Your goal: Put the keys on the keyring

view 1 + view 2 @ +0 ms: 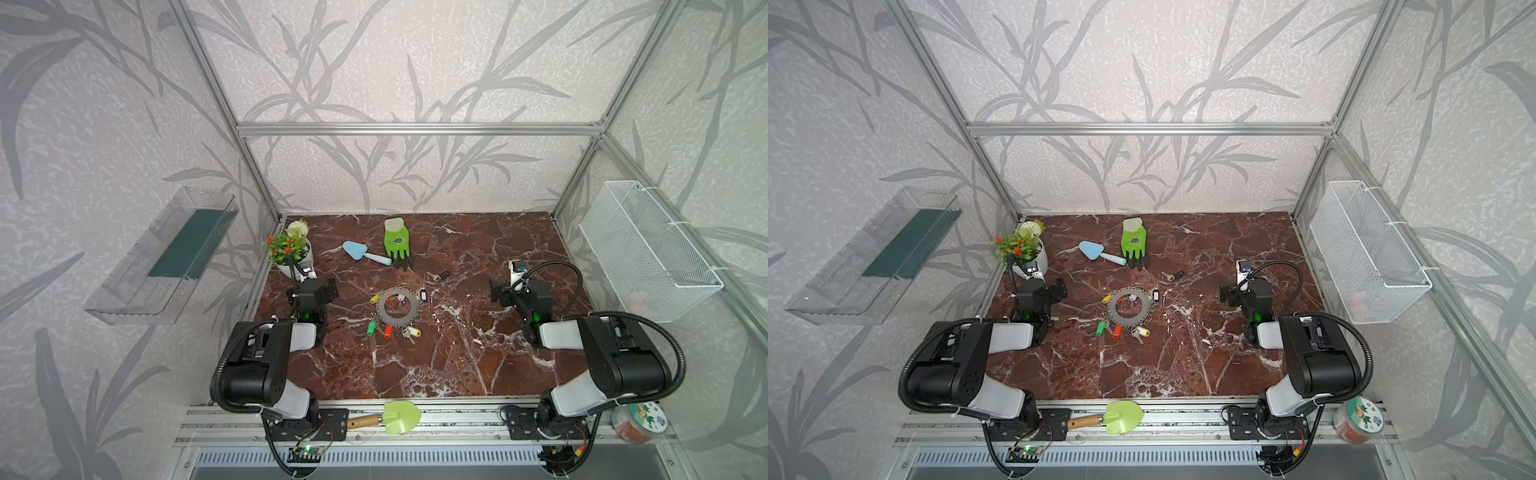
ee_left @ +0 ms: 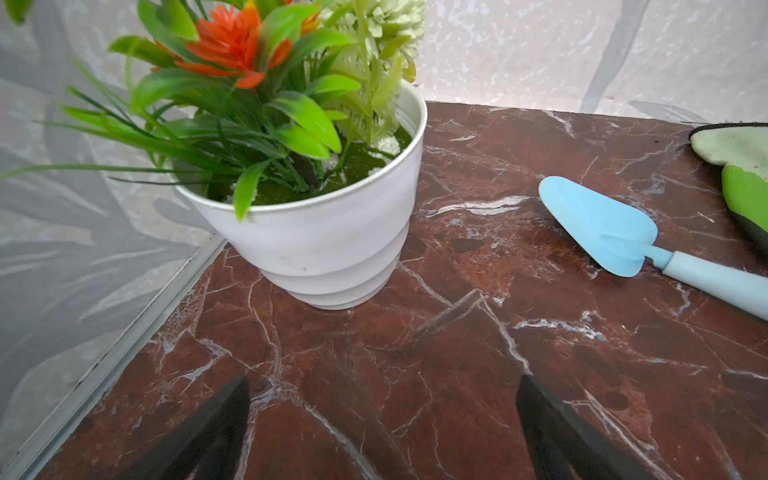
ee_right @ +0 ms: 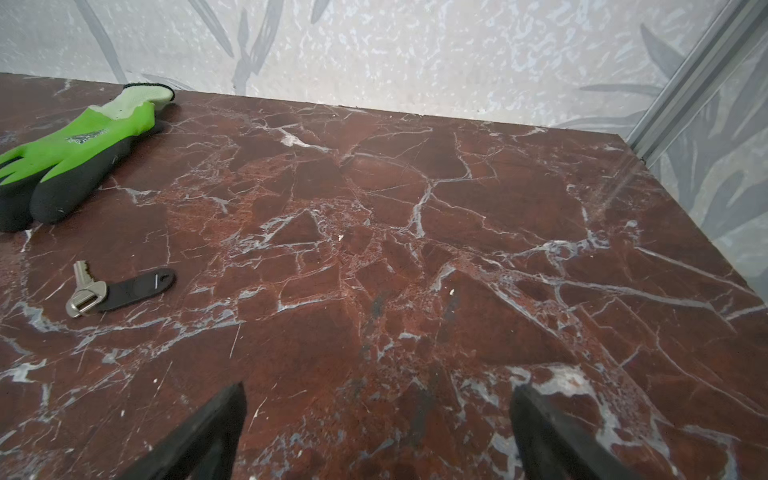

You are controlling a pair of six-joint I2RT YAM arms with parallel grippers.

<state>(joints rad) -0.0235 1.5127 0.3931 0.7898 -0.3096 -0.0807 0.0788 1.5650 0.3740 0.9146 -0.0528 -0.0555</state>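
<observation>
The keyring (image 1: 400, 307) (image 1: 1128, 308), a flat grey ring, lies mid-table in both top views. Keys hang around its rim, with yellow (image 1: 375, 298), green (image 1: 371, 329) and red (image 1: 388, 331) tags among them. A loose key with a black tag (image 1: 440, 275) (image 1: 1173, 276) (image 3: 120, 289) lies apart, behind the ring. My left gripper (image 1: 330, 288) (image 2: 382, 415) stands open left of the ring, over bare marble. Right of the ring, my right gripper (image 1: 496, 293) (image 3: 378, 415) is open too, with nothing between its fingers.
A white pot of fake flowers (image 1: 291, 257) (image 2: 324, 249) stands just beyond the left gripper. A blue trowel (image 1: 365, 252) and a green glove (image 1: 397, 243) lie at the back. A green shovel (image 1: 395, 417) rests on the front rail. A wire basket (image 1: 648, 249) hangs on the right wall.
</observation>
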